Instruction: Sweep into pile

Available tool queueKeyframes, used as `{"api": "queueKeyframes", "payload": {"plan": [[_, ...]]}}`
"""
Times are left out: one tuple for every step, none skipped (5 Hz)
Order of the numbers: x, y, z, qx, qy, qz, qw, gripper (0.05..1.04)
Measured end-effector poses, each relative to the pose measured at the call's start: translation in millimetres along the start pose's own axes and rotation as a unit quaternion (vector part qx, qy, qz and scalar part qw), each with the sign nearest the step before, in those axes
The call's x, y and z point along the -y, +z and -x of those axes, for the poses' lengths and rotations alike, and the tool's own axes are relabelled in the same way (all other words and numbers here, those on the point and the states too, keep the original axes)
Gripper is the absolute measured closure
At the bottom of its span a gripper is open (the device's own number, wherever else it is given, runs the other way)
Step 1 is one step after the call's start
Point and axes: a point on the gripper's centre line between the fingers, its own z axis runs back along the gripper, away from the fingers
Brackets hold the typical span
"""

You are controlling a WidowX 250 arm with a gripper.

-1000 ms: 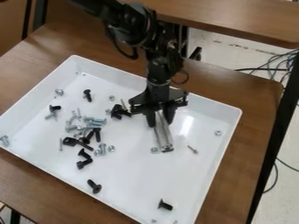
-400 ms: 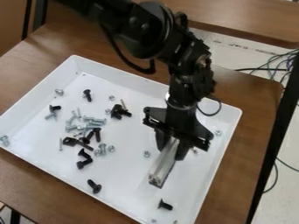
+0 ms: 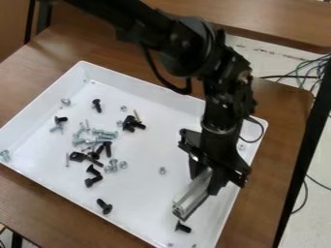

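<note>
One black gripper [image 3: 209, 182], closed around a silver metal bar [image 3: 192, 194] slanting down over the right side of a white tray [image 3: 139, 203]. Near the bar's lower end, one black screw [image 3: 184, 226]; farther left, between them one small silver piece [image 3: 162, 170], a loose cluster of silver and black bolts [image 3: 103, 139]. Tray set on a brown wooden table [image 3: 288, 114].

The arm [image 3: 227, 92] is black, with a bulky rounded joint [image 3: 184, 46], a loose black cable [image 3: 169, 86], a thin silvery wrist ring [image 3: 219, 130] and a broad-shouldered black gripper [image 3: 205, 183].
</note>
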Motion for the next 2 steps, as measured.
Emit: {"api": "queueKeyframes", "payload": {"plan": [[2.6,-13.2,-5.1,-0.027,-0.022,0.012,0.9993,0.729],[1.2,-27.7,-16.0,-0.052,-0.015,0.029,0.9981,0.729]]}}
